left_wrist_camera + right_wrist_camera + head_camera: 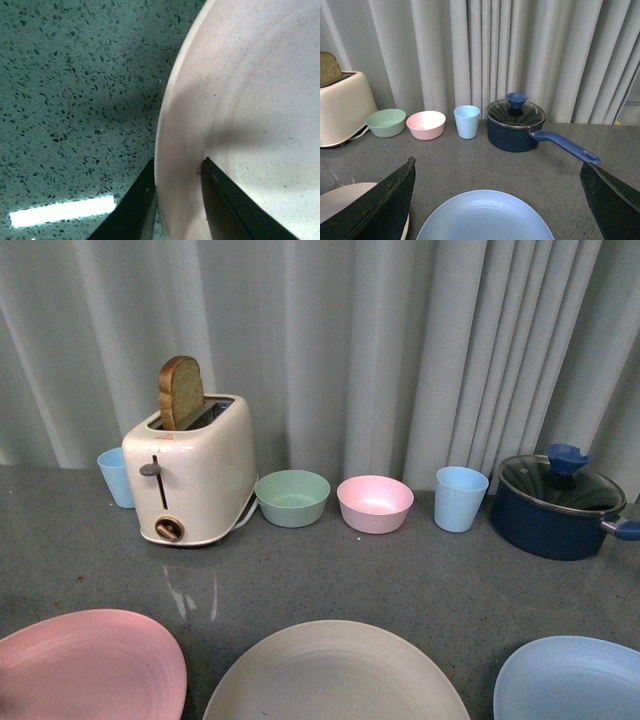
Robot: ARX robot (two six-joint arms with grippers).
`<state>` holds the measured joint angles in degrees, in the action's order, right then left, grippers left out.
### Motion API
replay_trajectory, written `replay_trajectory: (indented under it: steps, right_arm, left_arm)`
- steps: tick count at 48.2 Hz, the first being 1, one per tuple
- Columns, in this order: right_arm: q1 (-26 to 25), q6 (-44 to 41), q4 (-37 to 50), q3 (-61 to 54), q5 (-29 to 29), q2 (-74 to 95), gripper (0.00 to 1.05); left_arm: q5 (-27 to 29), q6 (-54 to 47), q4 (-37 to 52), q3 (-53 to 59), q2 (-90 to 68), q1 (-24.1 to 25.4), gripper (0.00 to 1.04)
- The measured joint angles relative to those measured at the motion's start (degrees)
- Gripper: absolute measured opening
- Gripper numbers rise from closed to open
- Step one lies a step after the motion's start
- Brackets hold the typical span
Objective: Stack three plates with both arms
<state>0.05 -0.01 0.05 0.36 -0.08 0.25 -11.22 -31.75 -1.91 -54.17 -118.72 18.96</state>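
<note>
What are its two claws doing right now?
Left gripper: closed on the pink plate, at its rim.
Right gripper: open, holding nothing, over the light blue plate.

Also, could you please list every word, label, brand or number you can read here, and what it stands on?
No readable text.
The toaster bears a tiny reddish mark above its lever, too small to read.
The pink plate, beige plate and blue plate show no lettering.

Soft overhead light is given; a glare strip is mirrored on the counter [75, 100], a shadow thrown across the plate [260, 100]
</note>
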Motion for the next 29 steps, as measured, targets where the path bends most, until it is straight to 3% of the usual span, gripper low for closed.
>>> replay_trajectory:
  steps: [5,8,29]
  right_arm:
    - [-0.02,0.00,0.00,0.00,0.00,0.00,0.97]
    - [0.00,0.00,0.00,0.00,0.00,0.00,0.97]
    - [-0.02,0.00,0.00,0.00,0.02,0.00,0.97]
  left_arm:
    - [-0.94,0.72,-1.07,-1.11,0.04,0.79,0.10]
    - [-1.97,1.49,-1.62,-1.44,0.31,1.03,0.05]
    - [-3.72,1.81,-9.29,-6.49,2.19,4.50,0.04]
